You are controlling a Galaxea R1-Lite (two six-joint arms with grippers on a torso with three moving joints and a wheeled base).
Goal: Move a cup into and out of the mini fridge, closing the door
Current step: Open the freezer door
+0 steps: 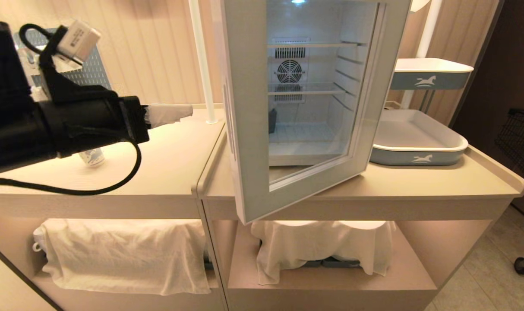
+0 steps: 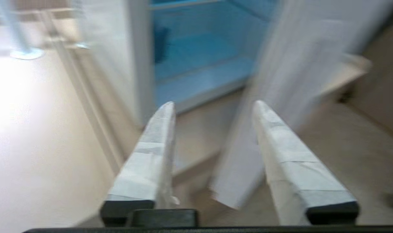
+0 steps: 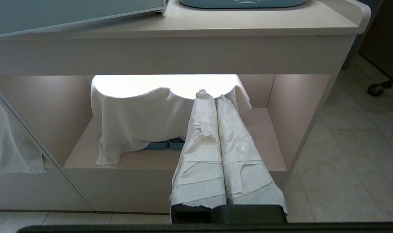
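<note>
the left tool (image 1: 182, 113) is held above the bench (image 1: 171, 151), its 2 wrapped fingers (image 2: 157, 145) parted with nothing between them, pointing toward the mini fridge (image 1: 305, 86). the door (image 1: 253, 129) stands swung open just ahead of the tool. the fridge shelves are seen bare; only a small dark object sits at the back of the floor. the cup (image 1: 91, 157) stands on the bench below and behind the tool, partly hidden by the arm. beyond the fridge, 2 grey-blue trays (image 1: 417, 142) are seen. the right tool (image 3: 212, 97) is pressed together, low before the cloth-draped lower shelf (image 3: 144, 113).
</note>
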